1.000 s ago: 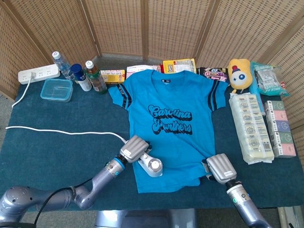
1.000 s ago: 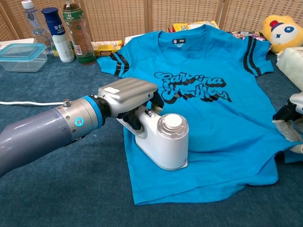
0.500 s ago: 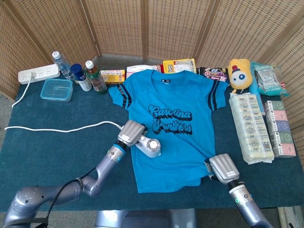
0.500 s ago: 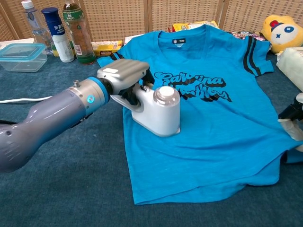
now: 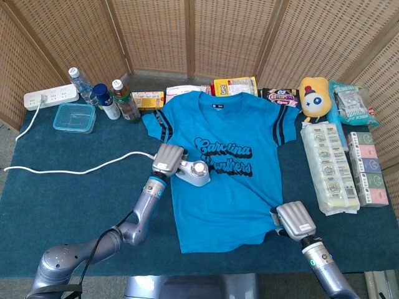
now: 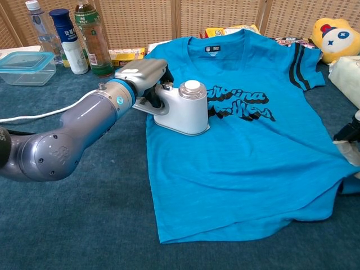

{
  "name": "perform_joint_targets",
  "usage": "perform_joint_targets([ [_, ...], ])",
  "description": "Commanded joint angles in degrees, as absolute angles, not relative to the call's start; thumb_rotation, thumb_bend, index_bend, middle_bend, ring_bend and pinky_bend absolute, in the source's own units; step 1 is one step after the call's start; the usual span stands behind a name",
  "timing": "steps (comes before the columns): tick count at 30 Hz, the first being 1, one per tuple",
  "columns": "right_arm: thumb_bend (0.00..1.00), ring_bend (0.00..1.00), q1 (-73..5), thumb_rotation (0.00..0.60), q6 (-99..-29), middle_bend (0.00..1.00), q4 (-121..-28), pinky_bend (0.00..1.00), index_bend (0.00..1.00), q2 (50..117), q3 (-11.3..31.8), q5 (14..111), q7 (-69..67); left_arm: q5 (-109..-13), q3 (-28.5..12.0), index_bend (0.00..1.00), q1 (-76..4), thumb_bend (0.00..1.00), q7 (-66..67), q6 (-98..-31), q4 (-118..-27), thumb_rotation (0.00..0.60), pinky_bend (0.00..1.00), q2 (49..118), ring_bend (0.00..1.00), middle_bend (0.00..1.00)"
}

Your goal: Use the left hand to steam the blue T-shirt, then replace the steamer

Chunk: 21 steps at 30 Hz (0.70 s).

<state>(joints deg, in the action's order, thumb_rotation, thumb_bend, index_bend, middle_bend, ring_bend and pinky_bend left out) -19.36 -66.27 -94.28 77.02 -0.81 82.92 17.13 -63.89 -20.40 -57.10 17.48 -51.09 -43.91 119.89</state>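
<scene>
A blue T-shirt with black lettering lies flat on the dark green table. My left hand grips the handle of a white steamer, which rests on the shirt's left side beside the lettering. Its white cord trails off to the left. My right hand grips the shirt's lower right edge, holding it raised, with its fingers hidden under the back of the hand.
Bottles, a clear lidded box and a power strip stand at the back left. Snack packs line the back edge. A yellow plush and boxed packs fill the right side.
My left hand has slid the steamer up the shirt, from near the lower hem to beside the lettering. The cord followed. The right hand has stayed at the shirt's lower right edge.
</scene>
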Motion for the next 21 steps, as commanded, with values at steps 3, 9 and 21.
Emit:
perform_joint_targets([
  [3, 0.53, 0.77, -19.3, 0.6, -66.4, 0.71, -94.5, 0.91, 0.73, 77.0, -0.9, 83.0, 17.3, -66.0, -18.2, 0.69, -55.8, 0.42, 15.6, -51.4, -48.6, 0.6, 0.79, 118.6, 0.71, 0.79],
  [9, 0.53, 0.77, -19.2, 0.6, -66.6, 0.71, -94.8, 0.91, 0.73, 76.8, -0.8, 83.1, 17.4, -67.5, -15.7, 0.69, -53.4, 0.42, 14.9, -51.8, -55.1, 0.6, 0.79, 115.3, 0.71, 0.79],
  [21, 0.53, 0.77, -19.5, 0.6, -65.9, 0.71, -94.7, 0.91, 0.73, 77.3, -0.7, 82.7, 17.8, -67.8, -13.9, 0.69, -46.8, 0.41, 11.5, -54.7, -71.8, 0.6, 0.79, 103.0, 0.71, 0.79],
])
